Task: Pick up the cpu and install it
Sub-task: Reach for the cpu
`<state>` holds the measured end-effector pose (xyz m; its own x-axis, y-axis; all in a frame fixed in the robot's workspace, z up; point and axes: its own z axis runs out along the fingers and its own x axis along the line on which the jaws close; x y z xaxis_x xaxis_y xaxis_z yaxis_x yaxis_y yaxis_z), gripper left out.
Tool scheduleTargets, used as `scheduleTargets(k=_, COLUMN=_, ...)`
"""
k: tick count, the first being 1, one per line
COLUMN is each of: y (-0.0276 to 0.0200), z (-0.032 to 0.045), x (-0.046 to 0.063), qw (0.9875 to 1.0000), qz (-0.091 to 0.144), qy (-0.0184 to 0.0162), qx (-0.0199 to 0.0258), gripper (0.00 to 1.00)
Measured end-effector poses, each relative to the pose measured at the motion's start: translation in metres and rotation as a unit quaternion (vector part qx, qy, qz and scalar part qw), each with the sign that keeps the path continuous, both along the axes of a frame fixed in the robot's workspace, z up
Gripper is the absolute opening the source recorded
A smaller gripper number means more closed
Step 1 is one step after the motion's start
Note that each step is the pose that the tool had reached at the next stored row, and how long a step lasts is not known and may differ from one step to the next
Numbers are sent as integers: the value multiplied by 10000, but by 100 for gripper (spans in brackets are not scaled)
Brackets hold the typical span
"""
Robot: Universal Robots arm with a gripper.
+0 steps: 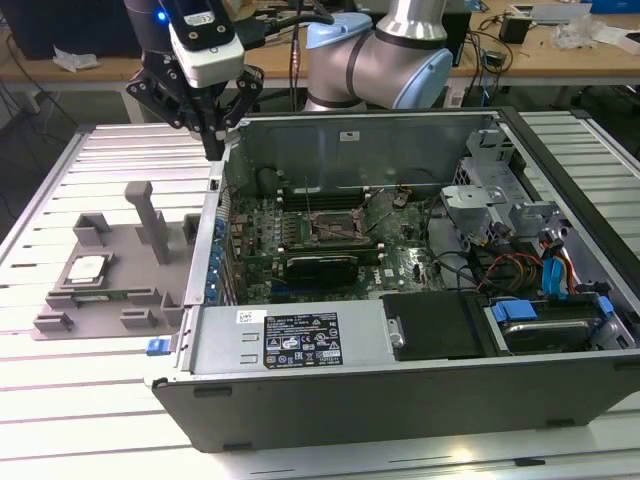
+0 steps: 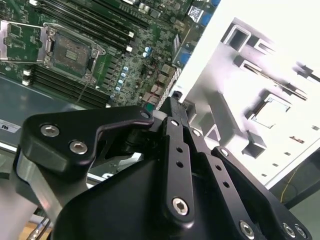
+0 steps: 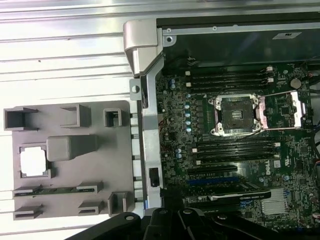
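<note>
Silver cpu (image 1: 88, 267) in grey tray (image 1: 125, 265); tool (image 1: 213, 150) pressed together, empty, above case wall (image 1: 214, 215).

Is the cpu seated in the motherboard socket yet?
No: in the first wrist view the cpu lies in the grey tray, and the socket is open and empty.
</note>
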<state>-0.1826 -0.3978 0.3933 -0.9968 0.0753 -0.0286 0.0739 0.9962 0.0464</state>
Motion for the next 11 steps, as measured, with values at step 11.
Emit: scheduleTargets(k=11, y=3, z=0, x=-182, qw=10000, qz=0, qy=-9, qx=0, gripper=11)
